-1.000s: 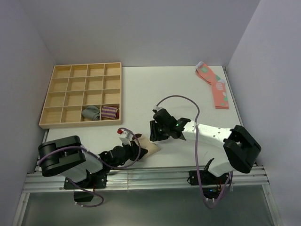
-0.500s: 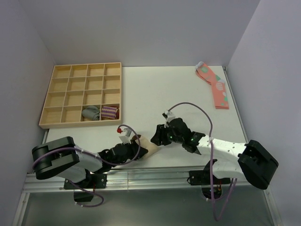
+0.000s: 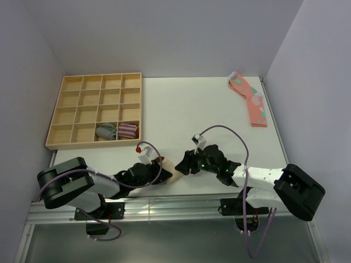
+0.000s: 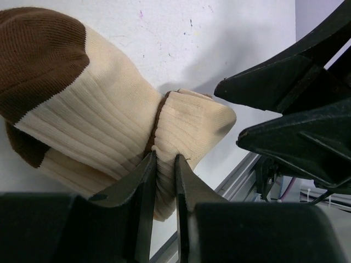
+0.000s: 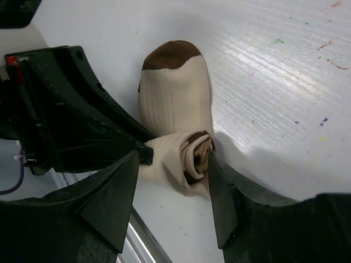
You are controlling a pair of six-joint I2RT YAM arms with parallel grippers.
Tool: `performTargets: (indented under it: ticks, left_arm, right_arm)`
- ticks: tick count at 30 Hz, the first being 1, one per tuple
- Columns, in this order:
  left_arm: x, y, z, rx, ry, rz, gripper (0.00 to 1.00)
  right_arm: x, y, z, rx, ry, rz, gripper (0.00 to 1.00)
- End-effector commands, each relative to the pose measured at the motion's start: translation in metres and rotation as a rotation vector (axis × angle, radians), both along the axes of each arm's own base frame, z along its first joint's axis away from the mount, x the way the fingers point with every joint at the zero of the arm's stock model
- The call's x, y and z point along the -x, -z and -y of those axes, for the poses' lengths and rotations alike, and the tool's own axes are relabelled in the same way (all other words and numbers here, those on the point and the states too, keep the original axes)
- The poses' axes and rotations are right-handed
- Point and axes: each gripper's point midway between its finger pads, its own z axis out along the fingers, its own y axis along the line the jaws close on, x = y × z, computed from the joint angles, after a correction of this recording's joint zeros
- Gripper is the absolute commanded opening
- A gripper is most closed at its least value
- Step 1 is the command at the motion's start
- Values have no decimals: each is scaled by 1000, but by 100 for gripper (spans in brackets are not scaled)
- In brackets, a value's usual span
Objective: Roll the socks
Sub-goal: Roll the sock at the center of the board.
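Observation:
The socks (image 4: 98,109) are beige with brown toes and lie at the table's near edge, one end wound into a small roll (image 5: 184,159). My left gripper (image 4: 164,160) is shut on a fold of beige fabric at that rolled end. My right gripper (image 5: 173,164) stands open astride the roll, its right finger (image 5: 219,186) against the roll's spiral end and its left finger (image 5: 112,200) apart from it. From above, both grippers meet over the socks (image 3: 173,167), the left gripper (image 3: 158,169) coming from the left and the right gripper (image 3: 185,164) from the right.
A wooden compartment tray (image 3: 74,101) sits at the back left, holding a grey rolled pair (image 3: 107,131) and a purple-striped rolled pair (image 3: 128,130). Pink spotted socks (image 3: 251,101) lie at the far right. The metal rail (image 3: 175,204) runs just below the socks.
My right arm has stayed at the socks, and its jaws have spread wider. The left gripper kept its hold and shifted slightly.

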Motion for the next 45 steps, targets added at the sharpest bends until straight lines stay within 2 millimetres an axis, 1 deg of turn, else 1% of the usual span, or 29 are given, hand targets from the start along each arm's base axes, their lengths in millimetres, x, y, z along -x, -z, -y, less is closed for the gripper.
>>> performTargets:
  ticks: [1,5,9,15,19,20,22,23,24,25,26,27,28,29,30,31,32,33,34,35,36,37,38,39,42,43,45]
  left_arm:
    - [38,87,-66,-357,32,-196,0]
    - [39,93,-71,-372,27,-229,0]
    - [40,97,-75,-380,25,-248,0]
    - [40,100,-74,-377,25,-274,0]
    - [41,101,-72,-373,33,-280,0]
    - [41,101,-72,-373,32,-281,0]
    - [41,100,-70,-361,38,-276,0]
    - [40,98,-68,-355,40,-269,0]
    - [39,96,-67,-346,43,-258,0]
    - [37,93,-65,-334,44,-249,0]
    - [36,90,-63,-327,50,-238,0]
    - [34,87,-60,-317,58,-217,2]
    - [33,83,-58,-312,60,-207,5]
    - [30,81,-57,-314,54,-194,14]
    - [26,77,-54,-307,59,-170,20]
    - [22,69,-50,-287,54,-148,25]
    - [17,67,-50,-297,40,-131,32]
    - [13,63,-50,-297,30,-113,36]
    - [9,55,-47,-283,19,-90,39]
    - [5,52,-48,-289,4,-80,43]
    - [-1,52,-53,-322,-31,-68,44]
    - [-5,46,-54,-318,-54,-55,44]
    - [-10,43,-57,-330,-84,-50,44]
    - [-14,47,-68,-375,-133,-56,43]
    - [-19,39,-77,-369,-211,-56,37]
    - [-20,39,-83,-386,-231,-53,36]
    - [-21,39,-85,-398,-242,-50,35]
  right_arm:
    - [-6,-20,-8,-82,-26,90,61]
    - [-6,-7,-4,-52,-11,83,61]
    - [-6,0,-2,-38,-3,81,61]
    - [-3,14,-3,6,7,62,61]
    - [-2,18,-7,30,17,57,59]
    - [-2,20,-8,38,23,54,58]
    - [-2,21,-10,52,22,41,47]
    - [-4,23,-9,68,44,35,41]
    - [-3,30,-6,103,48,13,35]
    - [-5,28,-8,115,54,10,23]
    - [-10,29,-5,141,85,12,18]
    - [-7,31,-3,178,84,-4,12]
    - [-6,28,-3,182,79,-7,10]
    - [-8,28,0,202,101,-6,8]
    - [-6,34,9,256,120,-28,6]
    - [-9,25,7,254,127,-19,5]
    - [-9,25,11,285,134,-28,4]
    - [-9,25,14,301,142,-31,4]
    - [-9,22,16,309,142,-28,4]
    - [-8,22,17,320,138,-33,4]
    - [-8,19,17,331,138,-37,4]
    - [-7,20,22,354,144,-44,3]
    - [-6,21,24,366,142,-47,3]
    - [-4,21,26,378,138,-51,3]
    - [-4,18,29,389,142,-49,3]
    - [-4,16,29,388,141,-46,3]
    - [-4,14,30,394,139,-50,3]
